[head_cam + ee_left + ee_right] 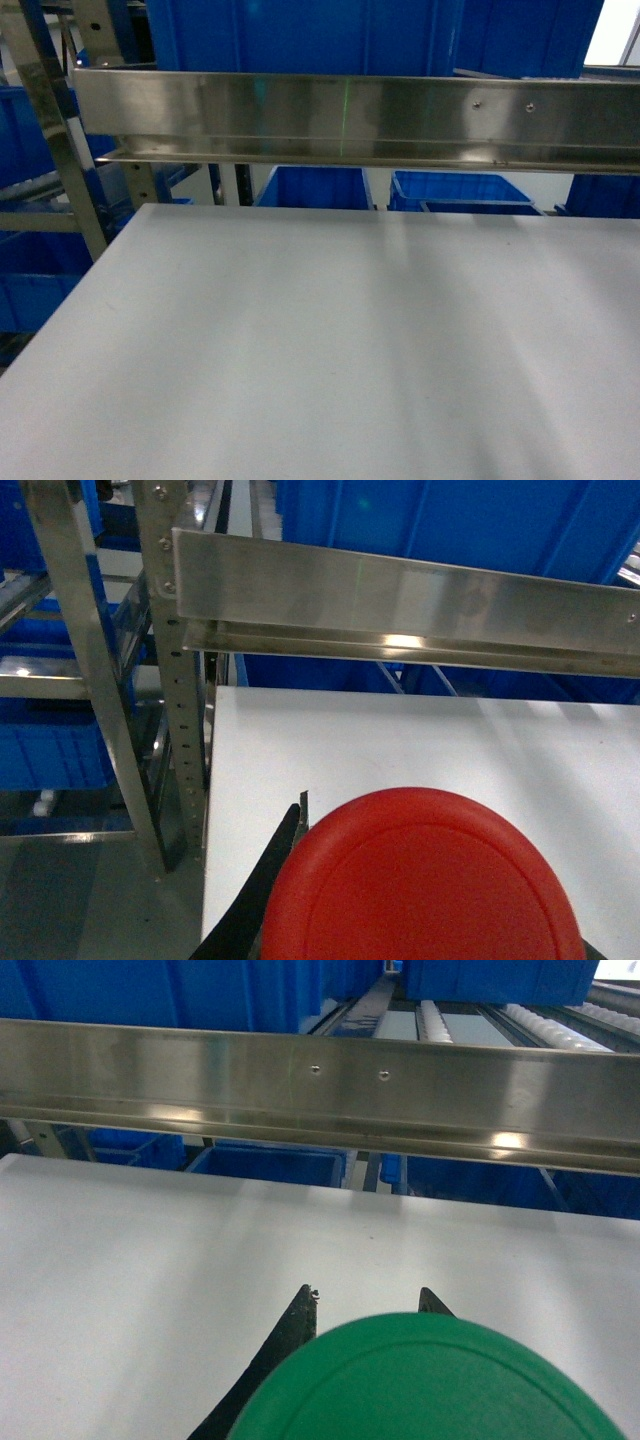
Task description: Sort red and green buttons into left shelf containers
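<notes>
claws (400, 880) (365, 1305) clamped on red, green buttons

A white surface (330, 350) extends to a horizontal stainless-steel rail (350, 118) at its far edge. A perforated metal upright (180, 680) stands at the surface's left corner. Roller tracks (470, 1022) lie behind the rail.
</notes>
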You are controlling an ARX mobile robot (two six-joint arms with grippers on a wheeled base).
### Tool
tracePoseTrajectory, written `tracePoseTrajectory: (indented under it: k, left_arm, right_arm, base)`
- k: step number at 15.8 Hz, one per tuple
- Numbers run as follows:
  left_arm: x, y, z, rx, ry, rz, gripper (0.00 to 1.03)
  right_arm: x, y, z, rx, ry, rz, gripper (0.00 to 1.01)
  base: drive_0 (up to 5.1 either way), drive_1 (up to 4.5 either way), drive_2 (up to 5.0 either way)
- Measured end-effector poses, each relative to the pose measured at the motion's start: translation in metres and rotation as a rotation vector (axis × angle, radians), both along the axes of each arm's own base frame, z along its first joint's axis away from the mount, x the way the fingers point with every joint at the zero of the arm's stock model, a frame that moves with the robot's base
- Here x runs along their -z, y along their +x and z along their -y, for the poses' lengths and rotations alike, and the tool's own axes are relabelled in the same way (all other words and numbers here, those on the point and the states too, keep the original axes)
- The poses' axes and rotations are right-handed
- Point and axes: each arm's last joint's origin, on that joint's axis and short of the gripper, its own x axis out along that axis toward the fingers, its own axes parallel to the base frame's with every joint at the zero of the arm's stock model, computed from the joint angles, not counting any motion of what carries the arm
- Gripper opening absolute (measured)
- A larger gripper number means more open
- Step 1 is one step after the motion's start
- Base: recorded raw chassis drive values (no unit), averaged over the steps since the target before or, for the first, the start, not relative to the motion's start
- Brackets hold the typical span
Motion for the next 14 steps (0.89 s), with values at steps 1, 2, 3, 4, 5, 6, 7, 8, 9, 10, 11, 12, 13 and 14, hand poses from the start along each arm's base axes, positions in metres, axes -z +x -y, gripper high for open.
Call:
tracePoseTrajectory:
  k: [1, 2, 3, 4, 5, 6, 7, 8, 9, 10, 11, 12, 13, 14]
  left_arm:
    - [0.0005, -0.0001, 0.0000, 0.000, 0.000, -0.005, 0.26]
    - [0.0003, -0.0001, 0.0000, 0.000, 0.000, -0.003, 0.26]
    - [0.0001, 0.0000, 0.0000, 0.000, 0.000, -0.001, 0.26]
    - [0.0003, -0.0001, -0.0001, -0.001, 0.000, -0.003, 0.26]
    - [0.0001, 0.0000, -0.0003, -0.003, 0.000, -0.001, 0.26]
    - [0.0004, -0.0001, -0.0002, -0.001, 0.000, -0.004, 0.26]
    - [0.0002, -0.0001, -0.0002, -0.001, 0.000, -0.002, 0.26]
    - [0.0003, -0.0001, 0.0001, 0.002, -0.001, -0.003, 0.26]
    - [-0.0003, -0.0002, 0.0001, 0.002, 0.000, 0.002, 0.26]
    - [0.0003, -0.0002, 0.0000, 0.000, 0.000, -0.004, 0.26]
    - [0.0002, -0.0002, 0.0000, -0.001, 0.000, -0.003, 0.26]
    - [0.0000, -0.0002, 0.0000, 0.000, 0.000, -0.001, 0.26]
    - [0.0001, -0.0002, 0.0001, 0.003, 0.000, -0.001, 0.26]
    - [0.0001, -0.0002, 0.0002, 0.003, -0.001, -0.002, 0.26]
  right_arm:
    - [0.0000, 0.0000, 0.0000, 0.000, 0.000, 0.000, 0.25]
    - [0.0001, 0.0000, 0.0000, 0.000, 0.000, -0.001, 0.25]
    - [0.0001, 0.0000, 0.0000, 0.000, 0.000, -0.001, 0.25]
    - [-0.0001, 0.0000, 0.0000, 0.000, 0.000, 0.002, 0.25]
    - [0.0000, 0.0000, 0.0000, 0.000, 0.000, 0.000, 0.25]
    - [0.0002, 0.0000, 0.0000, 0.000, 0.000, -0.002, 0.25]
    - [0.0002, 0.0000, 0.0002, 0.001, 0.000, -0.002, 0.25]
    - [-0.0001, 0.0000, 0.0002, 0.001, 0.000, 0.001, 0.25]
    - [0.0003, 0.0000, 0.0002, 0.001, 0.000, -0.003, 0.25]
    - [0.0000, 0.0000, 0.0002, 0.001, 0.000, 0.000, 0.25]
    - [0.0000, 0.0000, 0.0002, 0.001, 0.000, 0.000, 0.25]
    - [0.0000, 0.0000, 0.0002, 0.001, 0.000, 0.000, 0.25]
    - [-0.0001, 0.0000, 0.0002, 0.001, 0.000, 0.001, 0.25]
    - [0.0000, 0.0000, 0.0002, 0.001, 0.000, 0.000, 0.25]
  base:
    - [-5.0, 2.50, 2.5]
    - [-4.9, 2.51, 2.5]
    - [-5.0, 2.50, 2.5]
    - [-5.0, 2.44, 2.4]
    - [-5.0, 2.44, 2.4]
    - [-5.0, 2.44, 2.4]
    - [-5.0, 2.43, 2.4]
    - [-5.0, 2.41, 2.4]
    - [-5.1, 2.39, 2.4]
    - [-5.0, 2.44, 2.4]
    - [-4.9, 2.51, 2.5]
    - [-4.9, 2.52, 2.5]
    - [-5.0, 2.44, 2.4]
    - [-5.0, 2.41, 2.4]
